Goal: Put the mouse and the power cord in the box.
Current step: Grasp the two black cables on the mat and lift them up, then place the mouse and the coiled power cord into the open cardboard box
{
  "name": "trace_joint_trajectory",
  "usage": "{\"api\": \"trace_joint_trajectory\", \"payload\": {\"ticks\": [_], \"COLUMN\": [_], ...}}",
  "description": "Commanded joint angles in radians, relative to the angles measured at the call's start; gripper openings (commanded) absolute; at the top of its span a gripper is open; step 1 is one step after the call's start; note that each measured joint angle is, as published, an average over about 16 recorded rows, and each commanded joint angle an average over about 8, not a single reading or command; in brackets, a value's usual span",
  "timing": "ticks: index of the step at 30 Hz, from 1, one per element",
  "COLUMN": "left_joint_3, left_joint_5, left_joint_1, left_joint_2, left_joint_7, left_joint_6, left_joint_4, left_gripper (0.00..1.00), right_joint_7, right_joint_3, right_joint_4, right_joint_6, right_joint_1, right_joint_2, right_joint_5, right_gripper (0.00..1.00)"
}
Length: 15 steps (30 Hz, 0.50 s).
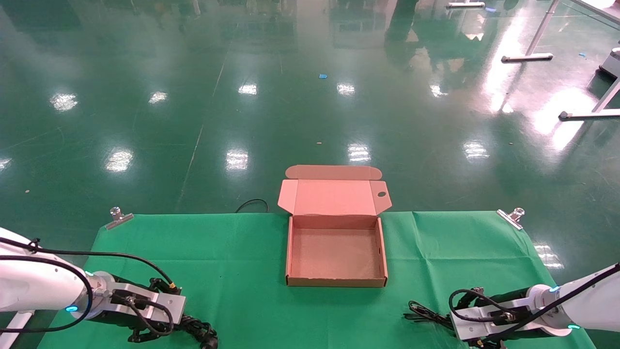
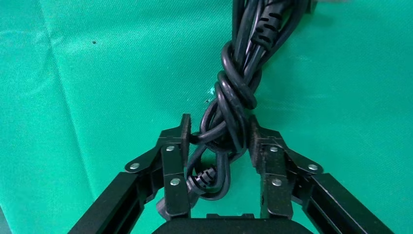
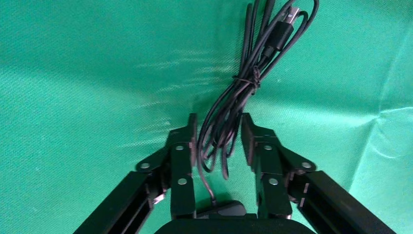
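Power cord (image 2: 233,105) bundle between left claw's closing fingers at counter's near-left corner, long axis running straight out from it; box (image 1: 335,281) lies forward-right; right claw (image 3: 217,131) half-open astride mouse (image 3: 226,208) cable

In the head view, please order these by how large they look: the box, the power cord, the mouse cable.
1. The box, by far the largest.
2. The power cord and the mouse cable: both are partly hidden by the hands, so their order is unsure.
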Motion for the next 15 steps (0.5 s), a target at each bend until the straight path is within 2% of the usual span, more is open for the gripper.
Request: {"api": "trace_joint_trajectory", "payload": {"ticks": [1,10,15], "left_joint_3": [0.000,-0.005,-0.028], "left_joint_5": [0.000,-0.008,-0.041], "left_joint_1": [0.000,-0.002,-0.009], "left_joint_2": [0.000,-0.002,-0.015], "left_joint_7": [0.000,-0.003,-0.006], "left_joint_6": [0.000,0.011,0.069], "left_joint_4": [0.000,0.001,0.005], "left_gripper": [0.00,0.00,0.00], "right_joint_7": [0.000,0.000,0.002], "right_joint_3": [0.000,0.000,0.007], "right_joint_4": [0.000,0.001,0.003], "right_joint_6": [0.000,0.000,-0.018], "right_joint_1": [0.000,0.000,0.008], "right_joint_2": [0.000,0.000,0.003], "right_joint_5": [0.000,0.000,0.010], "right_gripper": [0.00,0.00,0.00]}}
